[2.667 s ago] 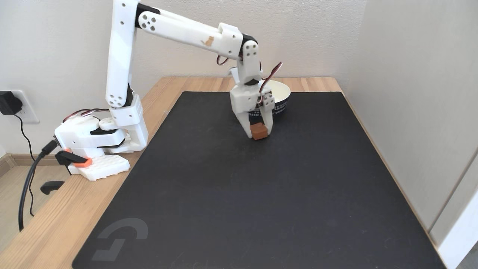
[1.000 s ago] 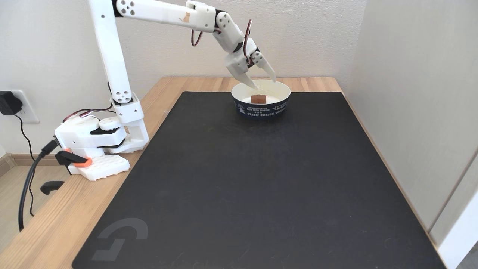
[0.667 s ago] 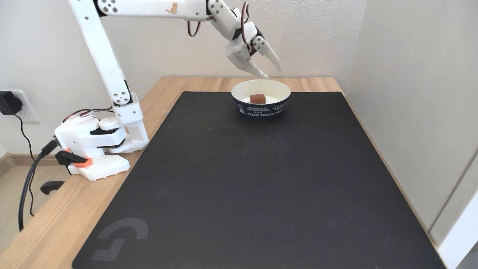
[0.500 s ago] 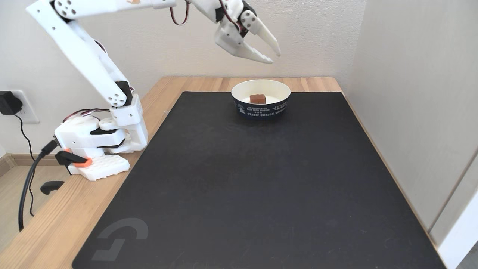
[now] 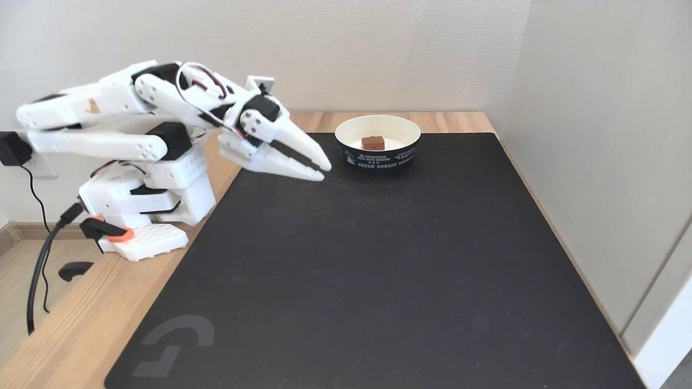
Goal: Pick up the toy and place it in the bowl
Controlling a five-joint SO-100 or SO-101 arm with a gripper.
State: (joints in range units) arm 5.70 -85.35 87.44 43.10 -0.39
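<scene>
Fingers (image 5: 323, 172) nearly closed, empty, now folded back left of the bowl (image 5: 377, 156), lettered "GREEN FOREST"; the toy (image 5: 373, 142) stays inside.

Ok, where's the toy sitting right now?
In the fixed view the toy lies inside the bowl, at the far edge of the black mat, to the right of the gripper.

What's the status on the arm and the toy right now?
Gripper shut, empty, folded low left of the bowl. Toy sits inside bowl. Black mat bare between them, nothing in the way.
</scene>
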